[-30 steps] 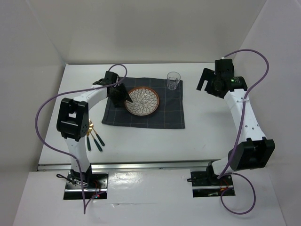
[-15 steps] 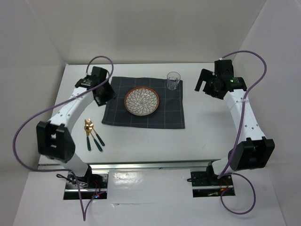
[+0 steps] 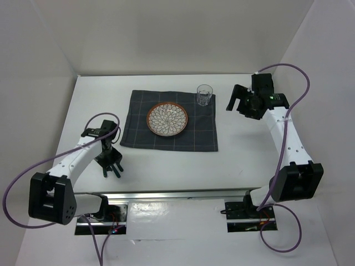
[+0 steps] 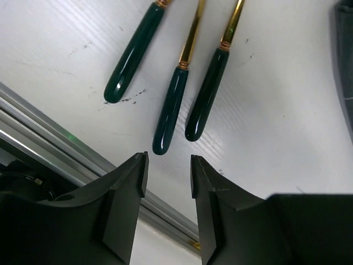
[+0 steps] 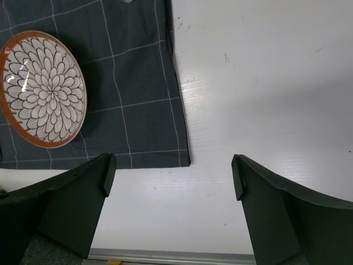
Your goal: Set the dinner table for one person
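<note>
The white dinner table [image 3: 244, 149] bears a dark grey checked cloth [image 3: 194, 133] with a flower-patterned plate [image 3: 167, 118] on it. A clear glass [image 3: 204, 95] stands at the cloth's far right corner. Three pieces of cutlery with dark green handles [image 4: 170, 113] and gold stems lie side by side at the near left. My left gripper [image 3: 108, 159] hovers right over them, open and empty, its jaws [image 4: 168, 165] just short of the handle ends. My right gripper [image 3: 236, 100] is open wide and empty, above the table right of the glass; it shows in the right wrist view [image 5: 174, 171].
A metal rail [image 3: 166, 194] runs along the table's near edge, close in front of the cutlery handles [image 4: 55, 138]. White walls close in the left, far and right sides. The right wrist view shows the plate [image 5: 43, 88] and the cloth's corner [image 5: 182, 154].
My left arm has swung from the plate's left edge back to the near left and come down over the cutlery. The right gripper has barely shifted.
</note>
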